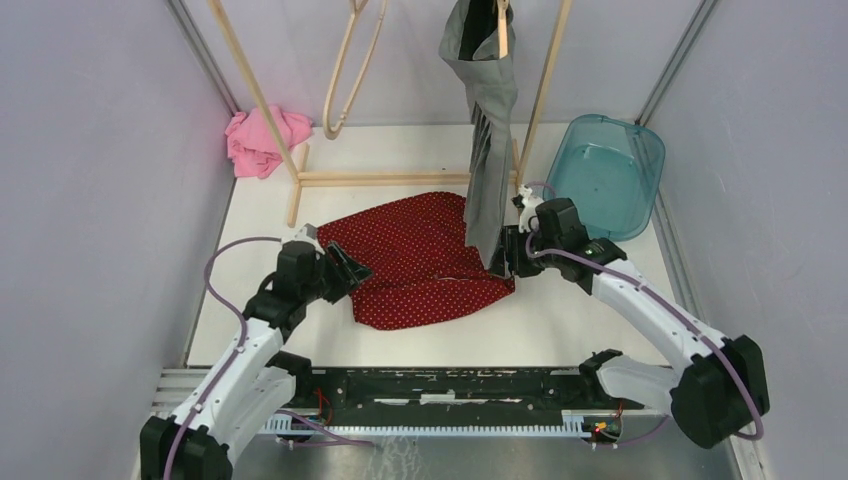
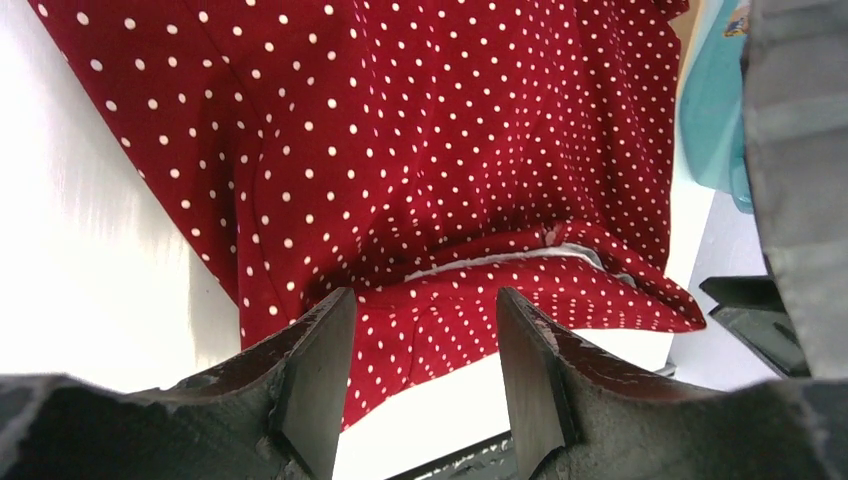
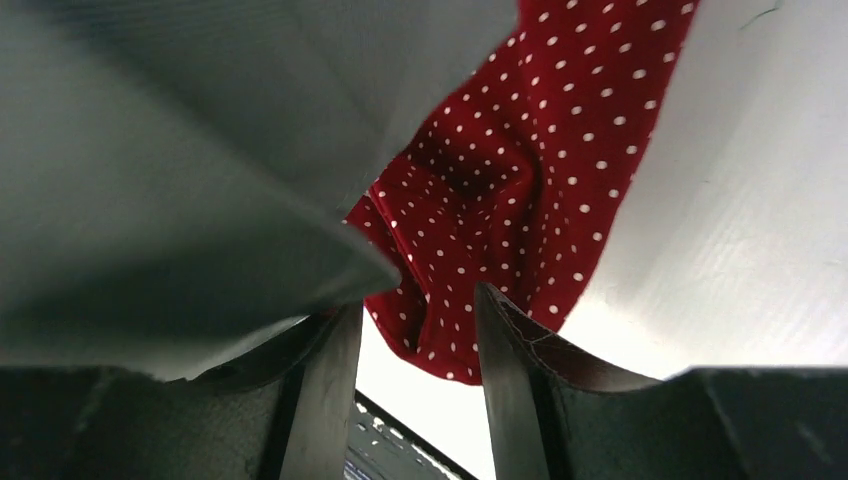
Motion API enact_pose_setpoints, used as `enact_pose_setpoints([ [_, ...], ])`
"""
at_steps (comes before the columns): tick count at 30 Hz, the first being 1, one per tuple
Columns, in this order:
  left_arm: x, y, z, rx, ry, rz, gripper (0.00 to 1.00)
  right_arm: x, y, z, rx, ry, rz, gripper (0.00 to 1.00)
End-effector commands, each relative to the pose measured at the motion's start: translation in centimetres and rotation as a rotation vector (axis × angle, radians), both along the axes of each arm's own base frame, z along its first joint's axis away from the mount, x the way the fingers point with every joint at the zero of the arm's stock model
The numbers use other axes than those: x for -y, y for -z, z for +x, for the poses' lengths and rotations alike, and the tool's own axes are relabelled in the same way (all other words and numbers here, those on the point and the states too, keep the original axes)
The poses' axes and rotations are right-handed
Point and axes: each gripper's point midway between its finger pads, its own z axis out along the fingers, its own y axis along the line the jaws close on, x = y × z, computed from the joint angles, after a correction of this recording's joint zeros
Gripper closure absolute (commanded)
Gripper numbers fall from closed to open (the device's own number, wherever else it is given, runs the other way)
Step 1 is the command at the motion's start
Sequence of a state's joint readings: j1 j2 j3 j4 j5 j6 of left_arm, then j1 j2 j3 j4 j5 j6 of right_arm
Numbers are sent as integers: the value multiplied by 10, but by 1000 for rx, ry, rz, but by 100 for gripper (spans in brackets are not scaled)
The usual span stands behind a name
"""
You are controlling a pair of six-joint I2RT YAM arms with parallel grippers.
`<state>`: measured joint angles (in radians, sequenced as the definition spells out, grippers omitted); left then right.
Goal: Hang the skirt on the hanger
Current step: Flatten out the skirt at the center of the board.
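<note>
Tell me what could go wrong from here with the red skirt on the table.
1. The grey garment drapes over the right tool, so closing could pinch it instead of the red skirt.
2. The left tool stands open at the skirt's layered edge and might catch only one layer.
3. The empty hanger hangs at the back beside the grey garment, so lifting could tangle the two.

Left fingers (image 2: 315,385) and right fingers (image 3: 505,385) parted, both low, facing inward.

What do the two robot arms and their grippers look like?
The left arm and right arm have white links with black joints and bases, and a lilac cable runs along each. The left gripper and right gripper are black, with two flat, wedge-shaped dark fingers.
</note>
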<state>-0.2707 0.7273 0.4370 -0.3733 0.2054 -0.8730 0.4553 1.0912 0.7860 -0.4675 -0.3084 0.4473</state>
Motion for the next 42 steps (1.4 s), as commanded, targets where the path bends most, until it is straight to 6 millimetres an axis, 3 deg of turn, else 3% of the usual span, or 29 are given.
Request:
enact_pose_setpoints([
  [1,0,-14,24,96,3,33,39,-22,1,-5,-23,-150,8,49],
  [5,-1,-3,25,71,3,52,39,-24,19,-23,-91,-197,-28,50],
  [10,1,1,23,71,3,30,40,-26,11,-43,-84,-221,9,64],
  [13,1,5,21,62,6,31,40,-19,7,-58,-92,-231,-1,65],
  [18,1,9,21,61,1,29,40,-11,19,-78,-144,-198,-4,65],
  [22,3,18,23,48,4,19,41,-8,28,-81,-161,-154,-1,64],
  [28,11,32,19,14,34,6,42,-11,12,-68,-115,-129,3,60],
  [32,19,38,12,8,54,0,44,-8,20,-68,-132,-137,-47,60],
  [34,26,39,8,6,77,-7,50,-8,22,-69,-133,-132,-41,60],
  [40,53,26,-6,21,163,-18,92,-3,20,-65,-111,-114,-63,57],
  [42,58,22,-12,28,172,-9,96,-2,19,-63,-103,-107,-72,56],
])
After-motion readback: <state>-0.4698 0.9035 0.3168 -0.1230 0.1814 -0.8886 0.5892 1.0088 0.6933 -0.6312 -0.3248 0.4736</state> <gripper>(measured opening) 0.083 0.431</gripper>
